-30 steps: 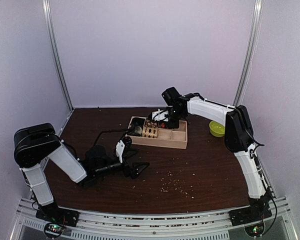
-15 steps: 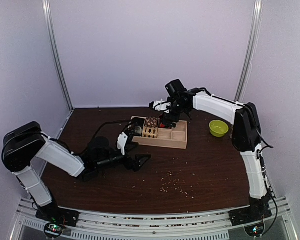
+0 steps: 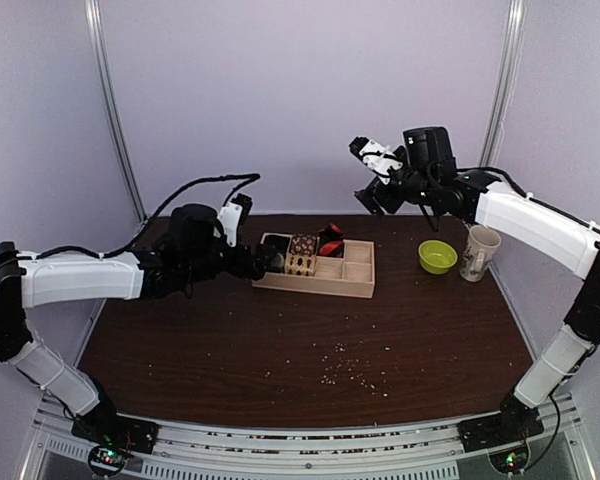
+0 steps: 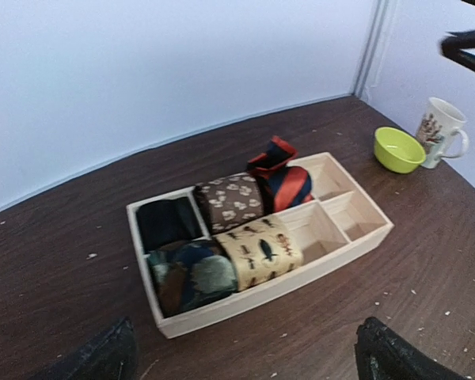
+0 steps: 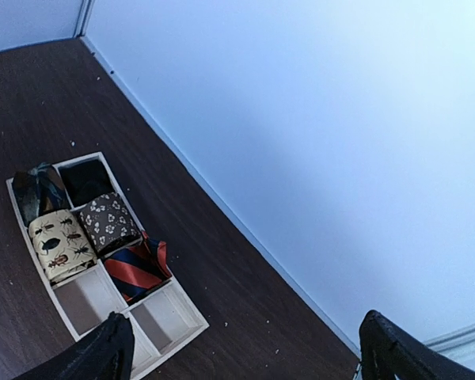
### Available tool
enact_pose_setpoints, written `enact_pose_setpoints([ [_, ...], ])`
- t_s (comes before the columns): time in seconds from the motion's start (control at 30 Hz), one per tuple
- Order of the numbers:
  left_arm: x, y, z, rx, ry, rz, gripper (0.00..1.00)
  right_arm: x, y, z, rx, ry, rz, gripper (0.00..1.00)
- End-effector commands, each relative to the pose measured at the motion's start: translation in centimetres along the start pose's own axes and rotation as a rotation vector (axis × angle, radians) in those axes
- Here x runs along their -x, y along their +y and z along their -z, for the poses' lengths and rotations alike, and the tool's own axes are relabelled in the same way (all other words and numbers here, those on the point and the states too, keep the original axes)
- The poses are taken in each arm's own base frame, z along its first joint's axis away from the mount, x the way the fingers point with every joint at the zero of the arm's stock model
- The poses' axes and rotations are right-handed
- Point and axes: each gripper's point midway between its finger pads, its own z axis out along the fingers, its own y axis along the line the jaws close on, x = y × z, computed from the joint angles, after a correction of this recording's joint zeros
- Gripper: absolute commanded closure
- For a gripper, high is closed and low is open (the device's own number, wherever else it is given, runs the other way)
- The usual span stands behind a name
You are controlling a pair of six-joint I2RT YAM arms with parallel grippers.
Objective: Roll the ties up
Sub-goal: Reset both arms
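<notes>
Nearest me, the dark tabletop (image 3: 180, 370) carries only scattered crumbs (image 3: 355, 372); I see no tie lying unrolled on it. A little further in, the left hand (image 3: 260, 262) is held well above the tabletop, toward the left end of the wooden tray (image 3: 325, 286), with its fingers spread wide and nothing between them.

Inside the tray, the striped tie (image 4: 281, 176) sits rolled in the back row, touching the brown patterned roll (image 4: 231, 202) on its left. One end of the tie pokes up loosely above the rim. To my eye the rolling and stowing are as good as done. At most that stray end wants tucking, and the slots at the right end stand unfilled.

Beyond and above, the right hand (image 3: 368, 175) hangs high over the tabletop, well apart from the tie, jaws wide and carrying nothing. Farthest right stand a green bowl (image 3: 434, 257) and a mug (image 3: 478, 252).
</notes>
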Motion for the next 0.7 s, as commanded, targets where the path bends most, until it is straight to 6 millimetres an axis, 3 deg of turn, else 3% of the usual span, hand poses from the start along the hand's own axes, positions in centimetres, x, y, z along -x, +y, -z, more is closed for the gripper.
enact_pose_setpoints([
  [0.0, 1.7, 5.3, 2.8, 0.175, 0.053, 0.004, 0.02, -0.8, -2.7, 3.6, -0.091, -0.032, -0.250, 0.00],
  [0.17, 2.9, 10.9, 5.6, 0.257, 0.030, 0.119, 0.02, -3.9, -4.4, 7.9, -0.116, -0.068, -0.527, 0.00],
  [0.33, 1.1, 15.4, 6.7, 0.379, 0.050, 0.229, 0.02, -8.4, -2.6, 10.3, -0.116, -0.073, -0.735, 0.00],
  [0.4, -0.2, 16.2, 6.7, 0.394, 0.062, 0.275, 0.02, -10.5, -1.0, 10.5, -0.095, -0.056, -0.793, 0.01],
  [0.57, -4.0, 15.9, 5.2, 0.354, 0.111, 0.345, 0.02, -16.5, 3.2, 9.5, -0.062, 0.045, -0.914, 0.01],
  [0.67, -5.8, 15.8, 4.3, 0.345, 0.139, 0.386, 0.02, -18.5, 4.5, 8.9, -0.041, 0.094, -0.960, 0.01],
])
